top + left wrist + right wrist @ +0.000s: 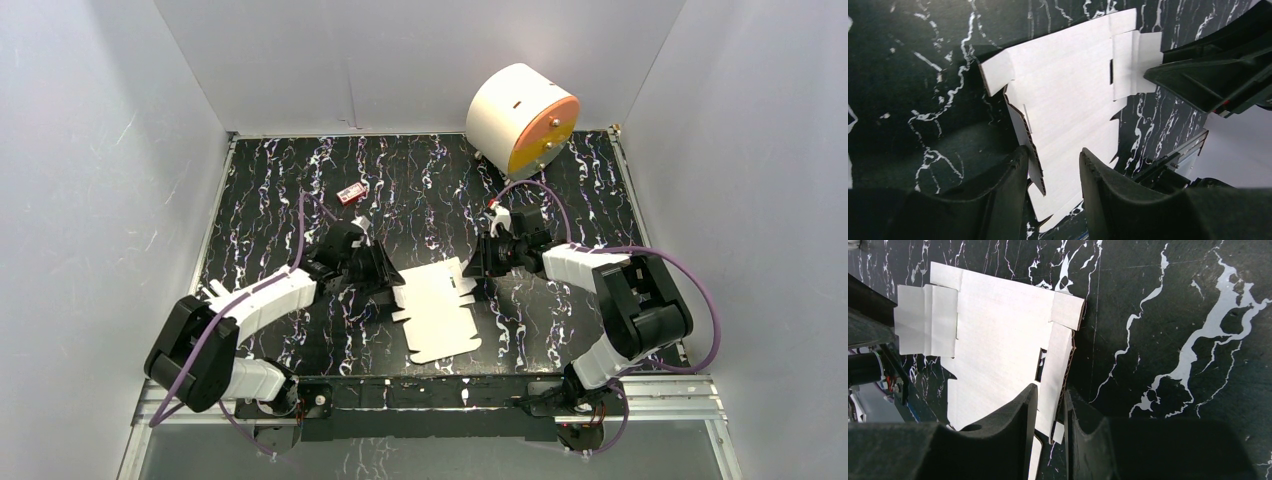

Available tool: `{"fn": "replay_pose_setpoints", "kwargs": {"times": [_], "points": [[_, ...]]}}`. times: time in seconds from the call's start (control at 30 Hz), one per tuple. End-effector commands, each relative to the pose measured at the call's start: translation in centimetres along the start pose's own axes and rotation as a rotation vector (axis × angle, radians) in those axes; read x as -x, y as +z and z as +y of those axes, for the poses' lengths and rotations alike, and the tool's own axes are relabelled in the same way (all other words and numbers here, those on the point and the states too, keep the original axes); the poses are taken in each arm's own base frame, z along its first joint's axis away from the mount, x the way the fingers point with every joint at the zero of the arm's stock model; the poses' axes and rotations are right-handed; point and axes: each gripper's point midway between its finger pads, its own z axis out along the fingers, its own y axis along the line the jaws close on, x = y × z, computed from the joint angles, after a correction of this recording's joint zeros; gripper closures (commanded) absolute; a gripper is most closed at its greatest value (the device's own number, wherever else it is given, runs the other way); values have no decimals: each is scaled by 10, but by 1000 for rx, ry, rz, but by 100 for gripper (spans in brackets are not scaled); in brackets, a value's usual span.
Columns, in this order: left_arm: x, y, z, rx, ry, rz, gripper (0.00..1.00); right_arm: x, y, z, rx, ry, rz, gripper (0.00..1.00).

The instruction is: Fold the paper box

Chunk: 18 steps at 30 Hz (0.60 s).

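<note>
Nearest the arms' bases, the paper box [440, 312], a flat die-cut sheet of thin white cardboard, lay on the black, white-veined marbled table [420, 180] between the two grippers. The left gripper [1053, 152] stood unclamped astride the sheet's raised left flap, with a gap beside one finger. The right gripper [1050, 389] pinched the upturned right flap. Farther back lay a tiny red item [351, 193], and farthest stood a big white cylinder with an orange face [520, 118].
</note>
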Motion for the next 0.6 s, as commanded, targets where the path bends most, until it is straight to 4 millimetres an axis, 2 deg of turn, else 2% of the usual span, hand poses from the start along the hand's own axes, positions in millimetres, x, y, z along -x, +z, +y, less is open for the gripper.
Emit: {"fn": "replay_pose_setpoints", "kwargs": {"times": [0.0, 0.2, 0.57], "points": [[5, -1, -30, -72, 28, 10, 60, 3, 4, 6, 20, -22, -11, 66], [4, 11, -45, -81, 73, 28, 59, 4, 5, 6, 6, -26, -10, 67], [-5, 37, -50, -64, 104, 65, 59, 3, 6, 5, -7, -32, -6, 67]]}}
